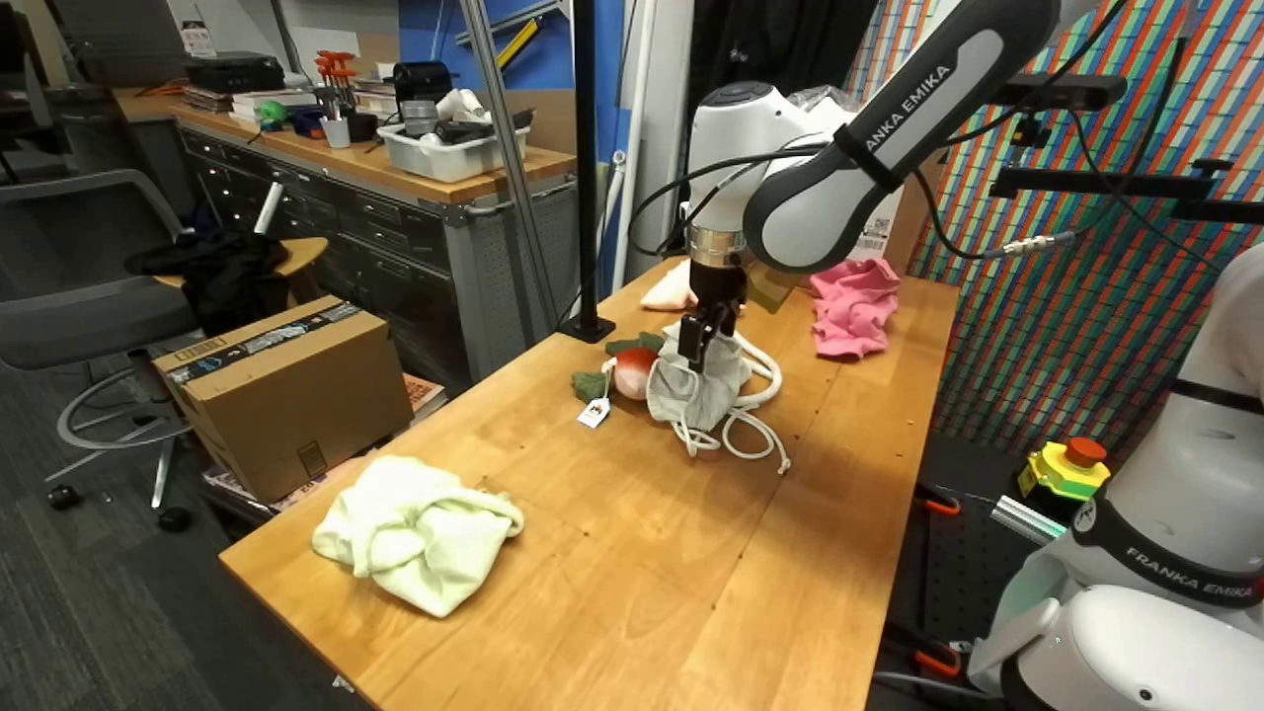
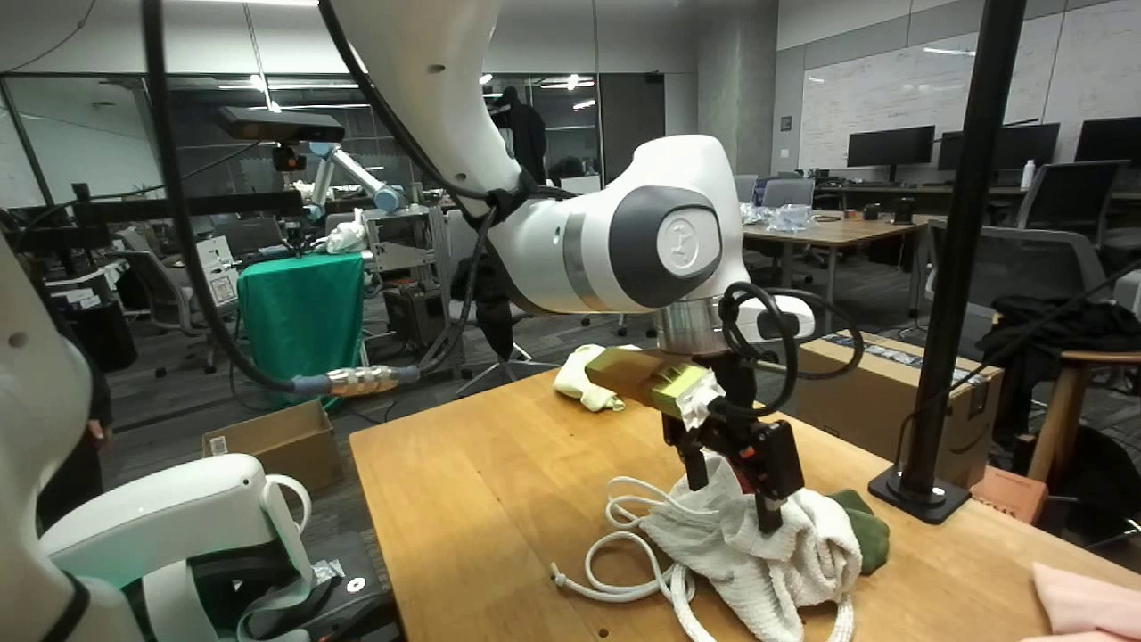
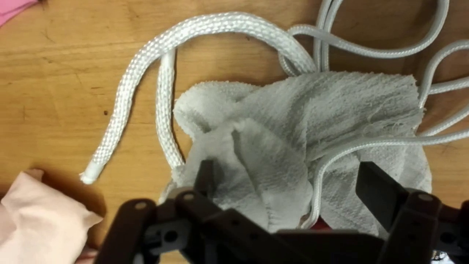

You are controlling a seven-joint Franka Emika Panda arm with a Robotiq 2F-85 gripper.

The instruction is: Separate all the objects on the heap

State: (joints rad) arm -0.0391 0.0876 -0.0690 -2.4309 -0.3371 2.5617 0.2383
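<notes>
Wrist view: at lower left, a peach cloth (image 3: 40, 223) is being shown; at centre, the grey cloth (image 3: 263, 168) is being overhung along its longer, left-to-right extent by the gripper (image 3: 287, 176), whose fingers (image 3: 379, 194) are being held apart.
</notes>
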